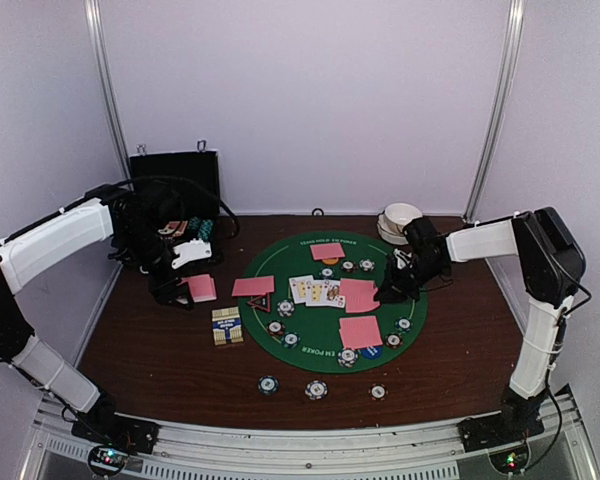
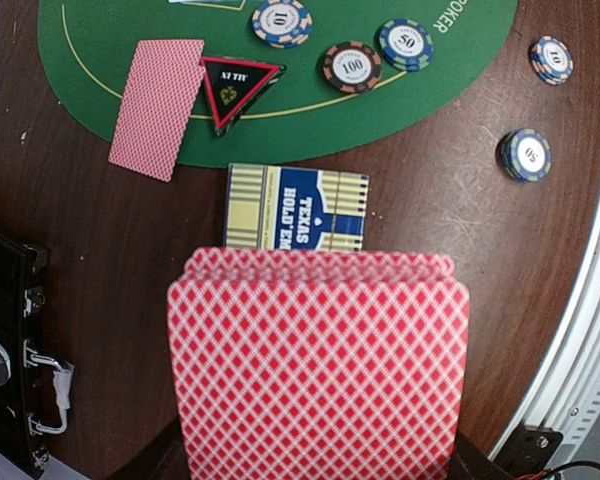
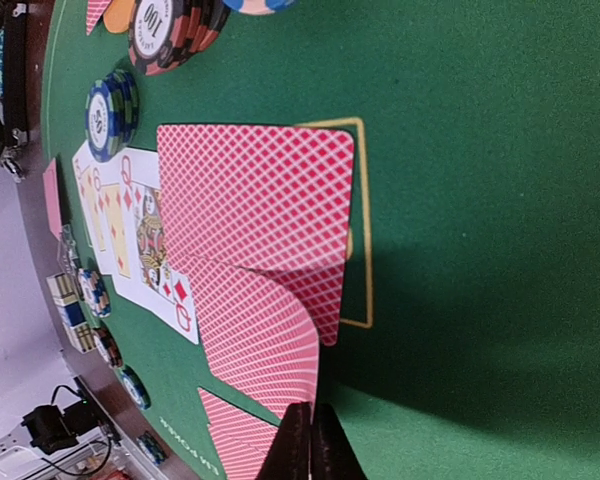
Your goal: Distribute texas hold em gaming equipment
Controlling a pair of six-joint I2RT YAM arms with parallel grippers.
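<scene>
Two end effectors: left end effector (image 1: 185,288) clamps the pink-backed deck (image 2: 320,370) over the table (image 2: 450,230), card box (image 2: 296,222) just beyond; right end effector (image 3: 310,440), empty, sits just beside face-down cards (image 3: 255,200) on the green mat (image 3: 480,200); chips (image 3: 110,118) nearby.

Face-up cards (image 1: 315,291) lie mid-mat (image 1: 290,255), the card box (image 1: 227,325) left of it, bowls (image 1: 400,218) seemingly behind its right edge.
</scene>
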